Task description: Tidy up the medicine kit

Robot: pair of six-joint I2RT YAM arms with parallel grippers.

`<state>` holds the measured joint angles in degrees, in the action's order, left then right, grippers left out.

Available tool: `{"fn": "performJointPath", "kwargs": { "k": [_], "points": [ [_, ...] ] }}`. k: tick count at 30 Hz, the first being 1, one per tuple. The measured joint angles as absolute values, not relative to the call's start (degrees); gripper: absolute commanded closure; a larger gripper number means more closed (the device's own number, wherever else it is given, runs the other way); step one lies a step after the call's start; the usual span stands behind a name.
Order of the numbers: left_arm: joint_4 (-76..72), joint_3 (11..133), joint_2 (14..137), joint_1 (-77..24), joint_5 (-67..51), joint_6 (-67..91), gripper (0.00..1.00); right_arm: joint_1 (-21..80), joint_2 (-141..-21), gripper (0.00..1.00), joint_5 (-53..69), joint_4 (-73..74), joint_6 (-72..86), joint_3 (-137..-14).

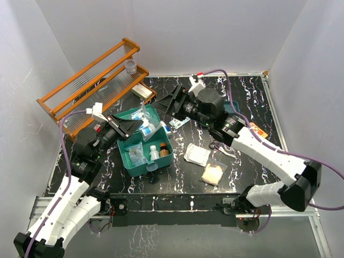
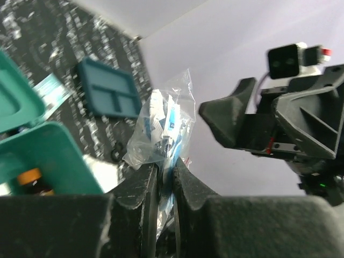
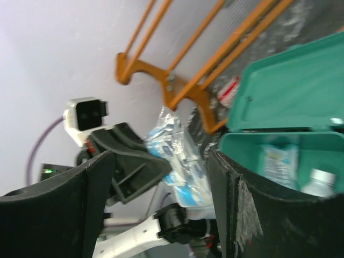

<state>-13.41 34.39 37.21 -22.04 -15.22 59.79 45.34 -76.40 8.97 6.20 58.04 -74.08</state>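
The medicine kit [image 1: 141, 167] is a teal box standing open at centre left, its lid [image 3: 279, 91] tipped back. Inside are a white-capped bottle [image 1: 154, 152], a brown bottle [image 1: 164, 151] and a clear packet [image 1: 137, 155]. My left gripper [image 1: 138, 126] is above the kit's back edge, shut on a clear plastic bag [image 2: 161, 126] of blue-and-white items. In the left wrist view the bag's lower edge is pinched between the left gripper [image 2: 166, 169] jaws. My right gripper [image 1: 165, 105] is just right of the bag, open. In its own view the right gripper [image 3: 161, 161] has the bag [image 3: 180, 161] between its spread fingers, untouched.
An orange wooden rack [image 1: 86, 88] stands at the back left with a small cup [image 1: 130, 66] and a box [image 1: 142, 90]. White gauze packets [image 1: 196, 153] [image 1: 213, 173] lie right of the kit. A flat teal tray [image 2: 107, 97] and an orange packet [image 1: 259, 130] lie further right.
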Motion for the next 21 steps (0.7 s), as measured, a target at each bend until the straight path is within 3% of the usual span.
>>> {"fn": "performJointPath", "kwargs": {
  "k": [10,21],
  "points": [
    [20.6,45.0,47.9,-22.0,-15.6,47.0,1.0,45.3,-65.4,0.32,-7.7,16.2,54.1,-62.0],
    [31.3,45.8,59.2,-22.0,-12.7,41.6,1.0,45.3,-72.8,0.33,-12.9,17.4,49.0,-57.5]
  ]
}}
